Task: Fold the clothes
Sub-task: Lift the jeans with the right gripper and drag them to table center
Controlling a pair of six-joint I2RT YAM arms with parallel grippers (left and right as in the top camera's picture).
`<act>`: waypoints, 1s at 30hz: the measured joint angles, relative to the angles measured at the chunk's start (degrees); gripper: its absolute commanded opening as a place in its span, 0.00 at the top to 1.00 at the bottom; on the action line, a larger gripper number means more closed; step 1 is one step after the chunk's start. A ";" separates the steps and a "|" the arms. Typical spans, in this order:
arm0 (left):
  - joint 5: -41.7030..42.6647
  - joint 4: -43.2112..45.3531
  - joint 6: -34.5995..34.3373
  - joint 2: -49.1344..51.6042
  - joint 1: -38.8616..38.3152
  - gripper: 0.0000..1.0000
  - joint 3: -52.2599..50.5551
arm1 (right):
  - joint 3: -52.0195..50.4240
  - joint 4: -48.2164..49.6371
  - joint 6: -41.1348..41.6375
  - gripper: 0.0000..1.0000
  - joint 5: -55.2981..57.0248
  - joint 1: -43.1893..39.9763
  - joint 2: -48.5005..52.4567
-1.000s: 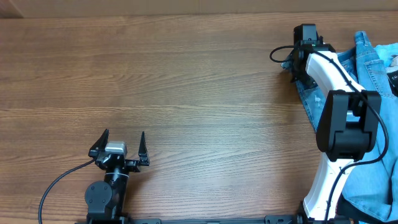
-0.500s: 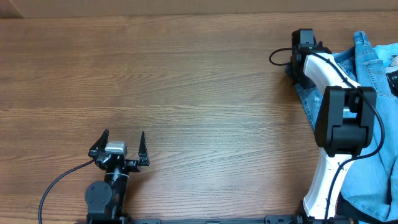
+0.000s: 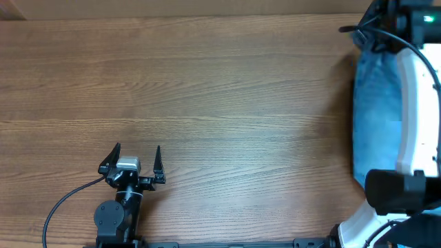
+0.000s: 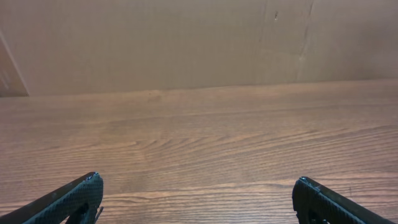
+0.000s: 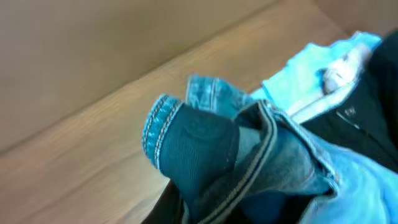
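Jeans (image 3: 375, 103) bunched in right jaws; left jaws wide apart.

The counter (image 3: 207, 89) is showing matt, grained wood. The jeans (image 5: 273, 155) are showing faded denim cloth, seams stitched. The left jaws are looking like matt black plastic.

My left arm (image 3: 114, 215) sits folded low at the near edge. The left gripper (image 3: 137, 149) points away from me with its jaws spread wide and nothing between them; the wrist view shows only the two dark fingertips (image 4: 79, 193) at the bottom corners. My right arm (image 3: 412, 89) reaches far up the right side, its white link stretched long. The right gripper (image 3: 380, 24) is clamped on a bunch of jeans (image 5: 205, 143), which hides its fingers.
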 measured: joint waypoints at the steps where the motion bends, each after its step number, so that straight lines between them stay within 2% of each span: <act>1: 0.00 0.00 0.00 0.00 0.00 0.00 0.00 | 3.08 -1.95 -1.03 0.96 -1.75 0.79 -0.17; 4: 0.00 0.00 0.00 0.00 0.00 0.00 0.00 | 10.75 -6.34 -2.86 0.96 -6.38 4.96 0.09; 7: 0.00 0.00 0.00 0.00 0.00 0.00 0.00 | 15.69 -5.38 -3.26 0.96 -10.97 12.72 0.09; 13: 0.02 0.00 0.00 0.00 0.00 0.00 0.00 | 15.58 0.61 -3.50 0.96 -18.99 31.43 4.55; 19: 0.02 0.00 0.00 0.00 0.00 0.00 0.00 | 15.08 6.08 -3.82 0.96 -25.88 40.72 21.44; 22: 0.02 0.00 0.00 -0.02 0.00 0.00 0.00 | 14.82 8.13 -3.93 0.96 -28.48 45.22 25.59; 26: 0.02 0.00 0.00 0.00 0.00 0.00 0.00 | 14.82 8.66 -3.91 0.96 -29.07 49.79 25.90; 27: 0.02 0.02 0.00 0.00 0.00 0.00 0.00 | 14.82 8.63 -3.91 0.90 -29.07 50.95 25.90; 28: 0.02 0.00 0.00 0.00 0.00 0.00 0.00 | 14.82 8.68 -3.91 0.56 -29.14 52.04 25.90; 30: 0.02 0.00 0.00 -0.02 0.00 0.00 0.00 | 14.82 8.74 -3.67 0.37 -29.55 54.10 25.90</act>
